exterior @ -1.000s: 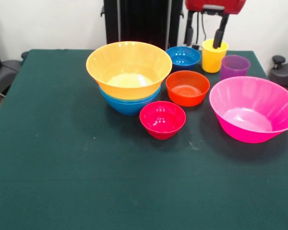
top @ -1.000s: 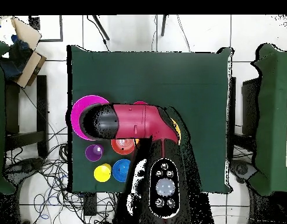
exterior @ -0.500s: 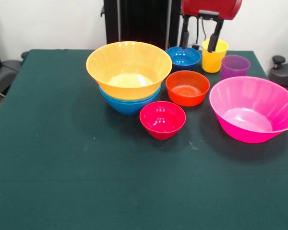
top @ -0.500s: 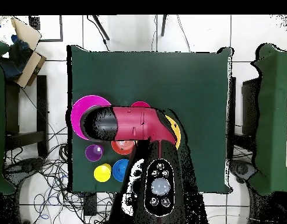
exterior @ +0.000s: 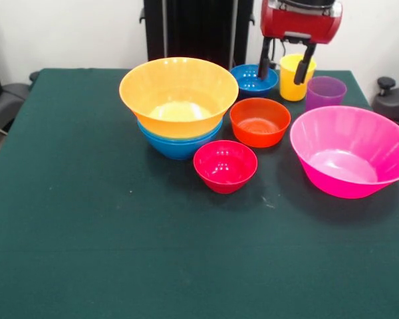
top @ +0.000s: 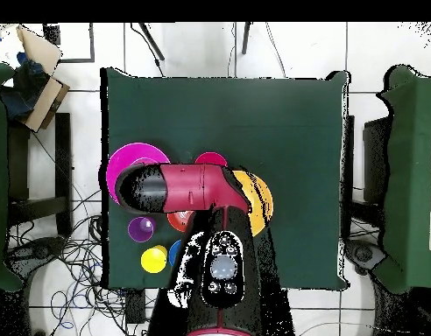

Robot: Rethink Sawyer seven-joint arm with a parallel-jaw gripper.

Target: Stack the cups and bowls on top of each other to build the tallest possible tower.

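Since half a second ago the gripper (exterior: 286, 68) has sunk slightly in the front view, its red head now above the gap between the small dark blue plastic bowl (exterior: 253, 78) and the opaque yellow plastic tumbler (exterior: 295, 77). Its two black fingers hang spread apart and hold nothing; one tip sits by the blue bowl's rim, the other in front of the yellow tumbler.

Just beside the yellow tumbler stands the translucent purple tumbler (exterior: 324, 92). Nearer the camera lie the orange-red small bowl (exterior: 259, 121), the crimson small bowl (exterior: 225, 165) and the wide glossy pink bowl (exterior: 351, 151), each alone on the cloth.

The tower (exterior: 178, 105) is barely begun: a wide orange bowl nested in a light blue bowl, of which only a rim and lower wall show. I judge the task early, with four bowls and both cups still to be stacked.

The dark green table cloth (exterior: 86, 232) looks flat and uncluttered. Around it the overhead view shows white floor tiles (top: 193, 48), loose cables (top: 70, 262) and a cardboard box (top: 35, 66).
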